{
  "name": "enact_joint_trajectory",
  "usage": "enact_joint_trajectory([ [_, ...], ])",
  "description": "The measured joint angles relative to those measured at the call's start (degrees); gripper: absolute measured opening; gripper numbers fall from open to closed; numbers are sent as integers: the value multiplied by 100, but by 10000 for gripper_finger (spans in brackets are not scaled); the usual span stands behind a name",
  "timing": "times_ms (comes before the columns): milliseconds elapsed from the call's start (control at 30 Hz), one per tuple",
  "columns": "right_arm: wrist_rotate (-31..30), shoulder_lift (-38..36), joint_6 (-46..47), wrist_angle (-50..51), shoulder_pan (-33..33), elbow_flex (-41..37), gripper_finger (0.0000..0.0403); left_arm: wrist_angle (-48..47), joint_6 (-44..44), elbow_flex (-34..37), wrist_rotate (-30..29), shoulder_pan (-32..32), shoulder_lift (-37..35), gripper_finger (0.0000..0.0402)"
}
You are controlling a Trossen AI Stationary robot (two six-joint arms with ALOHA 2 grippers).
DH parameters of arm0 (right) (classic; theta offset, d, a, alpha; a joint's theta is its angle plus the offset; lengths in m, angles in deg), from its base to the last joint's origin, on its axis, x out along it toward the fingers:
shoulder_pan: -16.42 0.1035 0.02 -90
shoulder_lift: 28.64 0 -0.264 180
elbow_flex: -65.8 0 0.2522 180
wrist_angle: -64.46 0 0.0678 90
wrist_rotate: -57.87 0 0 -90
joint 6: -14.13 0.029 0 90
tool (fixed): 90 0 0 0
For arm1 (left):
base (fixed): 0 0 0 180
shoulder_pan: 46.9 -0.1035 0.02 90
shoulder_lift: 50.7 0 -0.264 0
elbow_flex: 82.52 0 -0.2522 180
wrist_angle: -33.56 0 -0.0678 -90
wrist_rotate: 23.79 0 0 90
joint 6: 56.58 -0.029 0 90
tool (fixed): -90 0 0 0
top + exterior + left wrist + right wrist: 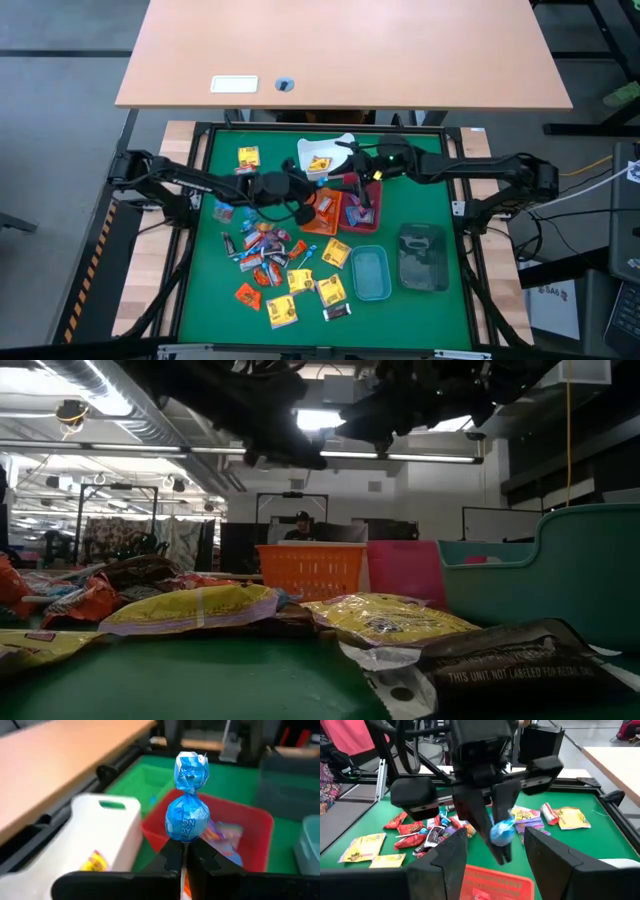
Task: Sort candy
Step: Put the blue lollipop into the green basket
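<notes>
- Pinching a blue-wrapped candy (187,817) by its lower end, the left gripper (183,851) has its fingers clamped on it, high above the back edge of the orange bin (250,827).
- Facing it from beside the red bin, the right gripper (492,845) hangs with its fingers spread apart and nothing between them.
- Pink-and-blue wrapped sweets (222,831) lie inside the red bin.
- A yellow packet (319,163) lies in the white bin (318,152), just beside the red bin.
- An orange bin (322,213) touches the red bin on its other side; it holds wrapped candy.
- A teal bin (369,273) and a clear bin (423,257) sit near the red bin.
- Loose candy (270,255) is scattered over the green mat (215,295), beyond the orange bin from the red bin.
- A wooden desk (340,50) stands behind the mat; a person (300,528) sits far back in the room.
</notes>
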Motion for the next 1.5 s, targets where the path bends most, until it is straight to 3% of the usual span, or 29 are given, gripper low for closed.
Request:
enact_joint_trajectory([
  [167,-7,21,127,-191,0,-2,195,247,-62,0,-257,-22,-1,0],
  [300,-380,80,433,-506,0,1,195,254,-64,0,-285,-20,-1,0],
  [667,-408,195,535,-901,-1,0,192,328,-64,0,-291,-20,-1,0],
  [1267,-407,190,531,-1006,0,1,123,708,-62,0,-287,-17,-1,0],
  [1500,-404,190,531,-999,0,1,67,708,-62,0,-284,-17,-1,0],
])
